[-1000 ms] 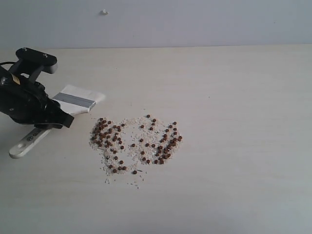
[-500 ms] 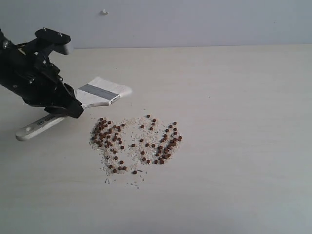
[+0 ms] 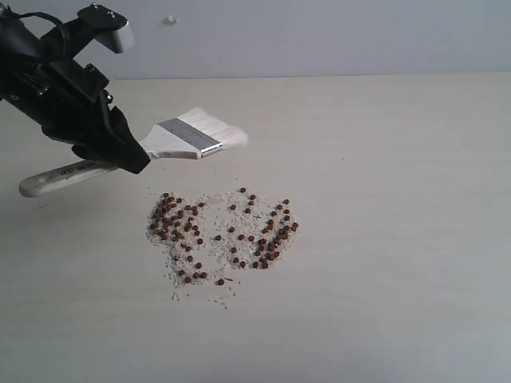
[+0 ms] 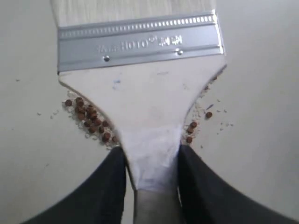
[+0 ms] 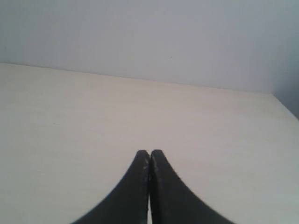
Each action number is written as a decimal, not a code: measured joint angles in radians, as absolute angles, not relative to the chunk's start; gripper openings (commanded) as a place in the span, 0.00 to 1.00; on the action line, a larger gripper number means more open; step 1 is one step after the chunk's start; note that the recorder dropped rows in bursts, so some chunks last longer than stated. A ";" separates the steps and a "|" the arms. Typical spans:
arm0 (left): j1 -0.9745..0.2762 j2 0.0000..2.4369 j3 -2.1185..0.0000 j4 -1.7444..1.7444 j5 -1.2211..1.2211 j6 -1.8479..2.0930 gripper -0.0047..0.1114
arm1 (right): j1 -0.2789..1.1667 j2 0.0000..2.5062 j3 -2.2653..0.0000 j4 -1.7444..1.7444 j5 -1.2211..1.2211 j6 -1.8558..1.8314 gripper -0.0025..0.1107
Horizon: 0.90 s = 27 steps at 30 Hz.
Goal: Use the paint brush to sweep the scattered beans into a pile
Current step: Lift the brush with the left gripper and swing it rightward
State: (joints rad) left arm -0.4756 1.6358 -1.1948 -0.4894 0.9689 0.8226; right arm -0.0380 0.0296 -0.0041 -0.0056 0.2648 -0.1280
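Observation:
Reddish-brown beans [image 3: 219, 231] mixed with pale grit lie spread in a loose patch at the table's middle. My left gripper [image 3: 128, 158] is shut on the paint brush [image 3: 172, 140], held in the air above and left of the patch. Its silver ferrule and off-white bristles [image 3: 219, 128] point right; the handle end [image 3: 40, 183] sticks out to the left. In the left wrist view the brush [image 4: 140, 93] fills the frame between my fingers, with beans [image 4: 88, 119] showing under both its sides. My right gripper [image 5: 149, 154] is shut on nothing, over bare table; the exterior view does not show it.
The pale wooden table [image 3: 383, 239] stretches right of the bean patch. A grey wall [image 3: 319, 36] runs along the table's far edge, with a small white speck [image 3: 170, 19] on it.
My left gripper has lifted the brush off the table and carried it up and to the right, toward the beans. The beans have not moved.

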 measured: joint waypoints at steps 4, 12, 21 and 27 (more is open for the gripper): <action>-0.476 1.636 -1.218 -0.485 0.998 0.835 0.04 | -0.038 0.030 -0.004 -0.061 0.251 -0.128 0.02; -0.476 1.636 -1.237 -0.480 1.045 0.902 0.04 | -0.038 0.030 -0.004 0.000 0.000 -0.164 0.02; -0.476 1.636 -1.240 -0.482 1.100 0.953 0.04 | -0.038 0.029 -0.004 0.028 -0.518 0.070 0.02; -0.476 1.636 -1.240 -0.556 1.129 1.018 0.04 | -0.038 0.064 -0.040 -0.207 -0.609 0.414 0.02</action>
